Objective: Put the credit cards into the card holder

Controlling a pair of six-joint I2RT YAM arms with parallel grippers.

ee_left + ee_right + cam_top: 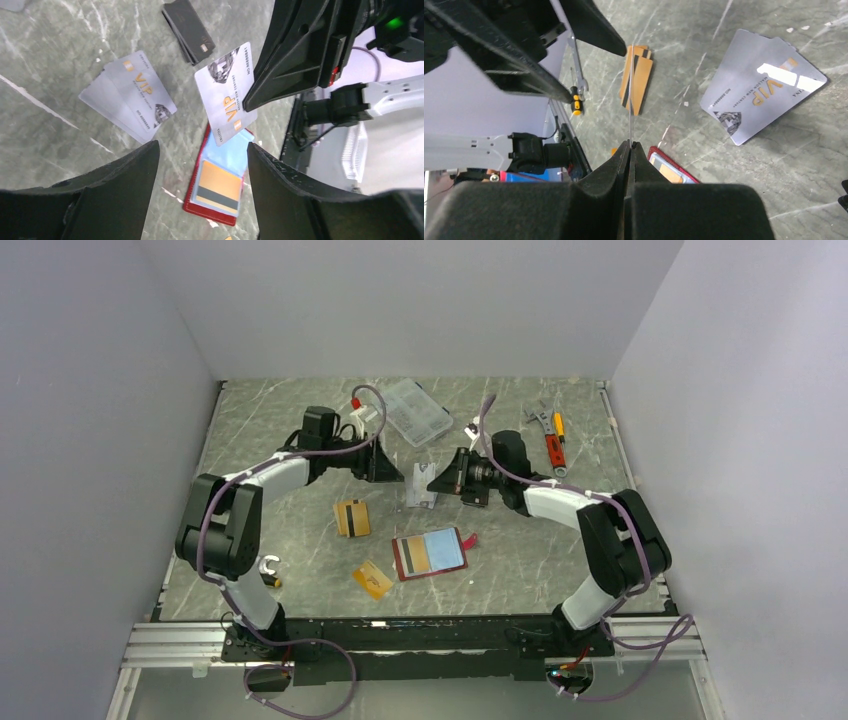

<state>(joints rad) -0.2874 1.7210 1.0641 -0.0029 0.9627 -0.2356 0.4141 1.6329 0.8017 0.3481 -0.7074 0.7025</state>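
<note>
The red card holder (432,552) lies open on the table, light blue inside, with an orange-gold black-striped card (220,186) in its pocket. My right gripper (630,145) is shut on a silver-grey VIP credit card (227,97), which shows edge-on (630,100) in the right wrist view and hangs behind the holder. My left gripper (201,147) faces it, open, with nothing between its fingers (125,185). Two more silver cards (132,97) lie fanned on the table. Orange-gold cards (351,517) lie left of the holder, and another (373,579) lies nearer the front.
A small stack of black cards lies beyond the silver cards. A clear plastic box (415,412) sits at the back, and hand tools (550,435) lie at the back right. A small white piece (270,568) lies by the left arm's base.
</note>
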